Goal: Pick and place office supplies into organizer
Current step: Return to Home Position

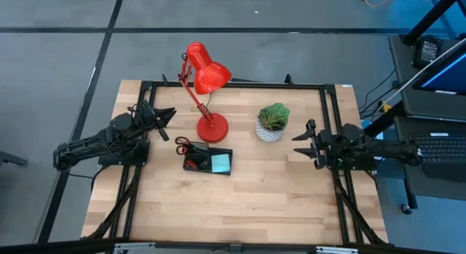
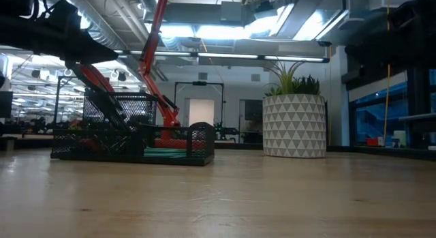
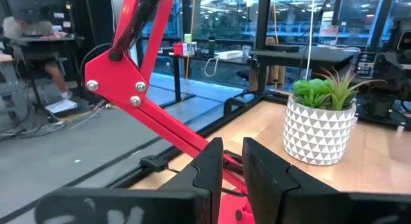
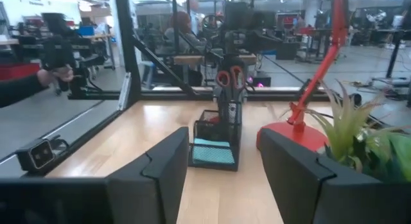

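Looking down on the table [image 1: 240,210], your left gripper [image 1: 166,116], fingers a narrow gap apart, is the nearer one. The organizer [image 1: 207,148] sits at its 4 o'clock, long axis running 3 to 9. The right gripper [image 1: 300,143], fingers wide apart, has it at 9 o'clock. Scissors [image 1: 182,144] stand in its 10 o'clock corner, with the pad [image 1: 220,163] at the 3 o'clock end. Pens and clips are too small to make out.

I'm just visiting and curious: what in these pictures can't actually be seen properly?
Which small things lie in the organizer: too small in the high view; its mesh wall screens them in the low view.
Scissors blades: sunk in a compartment, right wrist view.
Lamp head: cut off by the top edge, low view.
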Robot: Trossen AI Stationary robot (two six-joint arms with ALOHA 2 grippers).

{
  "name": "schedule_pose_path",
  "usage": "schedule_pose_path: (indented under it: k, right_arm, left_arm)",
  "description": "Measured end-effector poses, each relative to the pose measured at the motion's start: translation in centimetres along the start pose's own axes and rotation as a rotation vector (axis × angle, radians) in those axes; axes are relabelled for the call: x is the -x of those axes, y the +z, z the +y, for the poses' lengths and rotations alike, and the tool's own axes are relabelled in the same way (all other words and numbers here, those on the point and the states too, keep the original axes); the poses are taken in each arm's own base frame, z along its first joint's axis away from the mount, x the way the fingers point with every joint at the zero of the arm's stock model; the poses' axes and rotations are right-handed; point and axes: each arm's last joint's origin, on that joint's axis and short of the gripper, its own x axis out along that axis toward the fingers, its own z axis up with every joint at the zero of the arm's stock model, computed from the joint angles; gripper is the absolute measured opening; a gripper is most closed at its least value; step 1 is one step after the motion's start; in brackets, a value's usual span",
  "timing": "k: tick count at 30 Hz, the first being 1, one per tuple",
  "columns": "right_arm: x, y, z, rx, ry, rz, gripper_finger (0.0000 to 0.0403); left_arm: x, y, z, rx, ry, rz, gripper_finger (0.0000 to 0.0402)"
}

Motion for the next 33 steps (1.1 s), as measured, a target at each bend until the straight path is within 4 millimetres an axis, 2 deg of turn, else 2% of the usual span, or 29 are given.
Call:
schedule_pose_path:
  k: [5, 9, 15, 23, 33]
  right_arm:
    - [0.0, 0.0, 0.0, -0.008, 0.011, -0.002, 0.0194]
    - [0.0, 0.0, 0.0, -0.008, 0.010, -0.002, 0.0194]
    - [0.0, 0.0, 0.0, -0.012, 0.011, 0.001, 0.0194]
    - [0.0, 0.0, 0.0, 0.092, 0.010, 0.002, 0.0194]
    - [0.0, 0.0, 0.0, 0.092, 0.010, 0.002, 0.0194]
  left_arm:
    - [-0.1, -0.4, 0.0, 0.021, 0.000, 0.008, 0.0054]
    - [-0.7, -2.2, -0.2, 0.039, -0.010, 0.000, 0.0054]
    - [-1.0, -2.2, -0.3, 0.042, -0.028, -0.084, 0.0054]
    - [-1.0, -2.4, -0.3, -0.044, -0.006, -0.065, 0.0054]
    - [-1.0, -2.4, -0.3, -0.043, -0.004, -0.065, 0.0054]
